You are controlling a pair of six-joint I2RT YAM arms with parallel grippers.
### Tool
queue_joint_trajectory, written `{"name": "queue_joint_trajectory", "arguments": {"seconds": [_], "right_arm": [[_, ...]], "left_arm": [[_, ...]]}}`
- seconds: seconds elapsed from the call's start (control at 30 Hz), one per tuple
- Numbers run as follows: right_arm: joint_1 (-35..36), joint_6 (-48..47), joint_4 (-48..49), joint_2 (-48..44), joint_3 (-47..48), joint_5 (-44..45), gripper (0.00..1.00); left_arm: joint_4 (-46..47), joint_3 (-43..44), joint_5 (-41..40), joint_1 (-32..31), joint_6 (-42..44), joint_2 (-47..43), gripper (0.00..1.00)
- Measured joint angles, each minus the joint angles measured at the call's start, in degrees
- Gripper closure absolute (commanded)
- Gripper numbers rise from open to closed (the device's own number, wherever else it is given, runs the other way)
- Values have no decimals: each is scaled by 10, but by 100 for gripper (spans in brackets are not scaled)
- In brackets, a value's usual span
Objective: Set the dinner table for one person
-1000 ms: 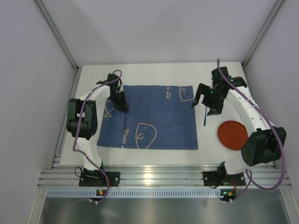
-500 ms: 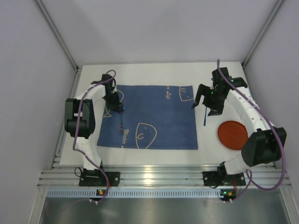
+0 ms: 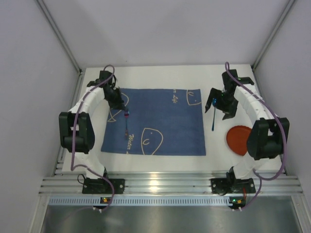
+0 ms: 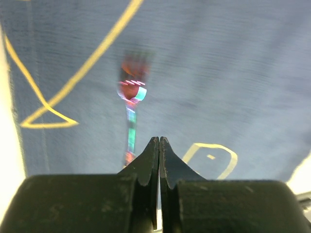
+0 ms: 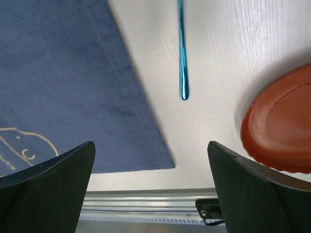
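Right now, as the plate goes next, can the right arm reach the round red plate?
Probably yes: the right gripper hangs open nearby, and the round red plate lies bare, clear of the thin blue utensil.

Plain white dinner table [image 3: 160,73]; dark blue cloth placemat [image 3: 165,126] with pale line drawings and lettering. Iridescent fork [image 4: 130,116], banded red, pink and teal. Glossy metallic-blue utensil handle [image 5: 181,53]; matte rust-red plate [image 5: 282,126].

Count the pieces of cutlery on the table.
2. An iridescent utensil lies on the blue placemat near its left edge; a blue utensil lies on the bare table between placemat and red plate. Others could be hidden.
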Motion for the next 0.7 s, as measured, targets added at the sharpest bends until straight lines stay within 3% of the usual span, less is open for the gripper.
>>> {"name": "queue_joint_trajectory", "arguments": {"seconds": [0.13,0.3,0.53,0.67,0.7], "right_arm": [[-11,-10,10,76,27,26,3],[-15,-22,23,184,99,44,18],[-22,-33,42,302,202,58,35],[-34,-37,46,337,226,63,43],[-37,-38,47,343,228,64,49]], "left_arm": [[7,-27,16,-22,-14,-91,100],[6,-97,25,-45,-25,-179,98],[-14,-137,15,-47,-33,-247,55],[-22,-147,-1,-47,-38,-290,54],[-23,-150,-6,-47,-39,-298,54]]}}
